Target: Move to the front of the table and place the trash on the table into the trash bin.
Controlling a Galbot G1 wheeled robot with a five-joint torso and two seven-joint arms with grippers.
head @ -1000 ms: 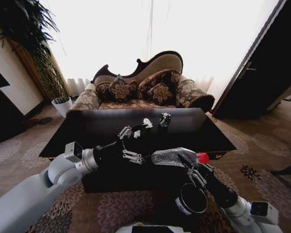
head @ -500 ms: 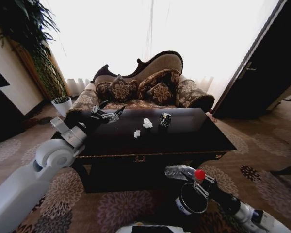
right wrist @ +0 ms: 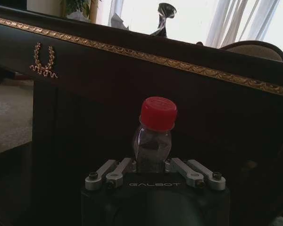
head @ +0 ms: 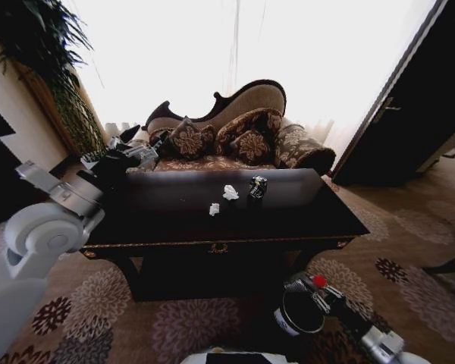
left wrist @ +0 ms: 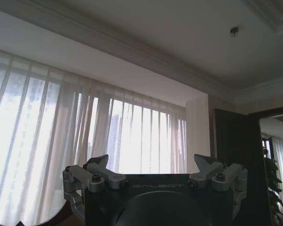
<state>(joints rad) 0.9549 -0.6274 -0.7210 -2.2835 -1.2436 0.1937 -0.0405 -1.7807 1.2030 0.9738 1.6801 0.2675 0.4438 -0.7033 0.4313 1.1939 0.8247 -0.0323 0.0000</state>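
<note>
Since the earlier frames, the left arm has been swung away from the middle of the tabletop (head: 288,216) toward 10 o'clock, and the bottle (head: 298,286) has been carried down from tabletop height to the floor-level bin (head: 297,312).

In the head view the left end effector (head: 129,154) is now raised near the far left corner of the tabletop, against the sofa (head: 227,133). In the left wrist view that end effector (left wrist: 155,174) is aimed up at the curtains (left wrist: 61,141) and ceiling, its fingers spread wide with nothing between them.

The right end effector (head: 312,293) is seen low at about 5 o'clock, just above the rim of the black bin. In the right wrist view the right end effector (right wrist: 153,167) is closed narrowly on the clear bottle (right wrist: 153,136), whose red cap (right wrist: 158,113) points toward the gold-trimmed front of the table. The bottle is held, not yet released.

Left on the tabletop are two white tissue lumps (head: 229,192), near the centre, with a small dark piece (head: 257,186) just beside them at 3 o'clock.

The step in hand is judged to be the dropping of the bottle into the bin. The next move seems to call for the bottle's body to be brought fully over the bin's opening before the fingers are parted; whether it is already inside the rim cannot be told. After that, the tissue and the dark piece would remain to be collected.
</note>
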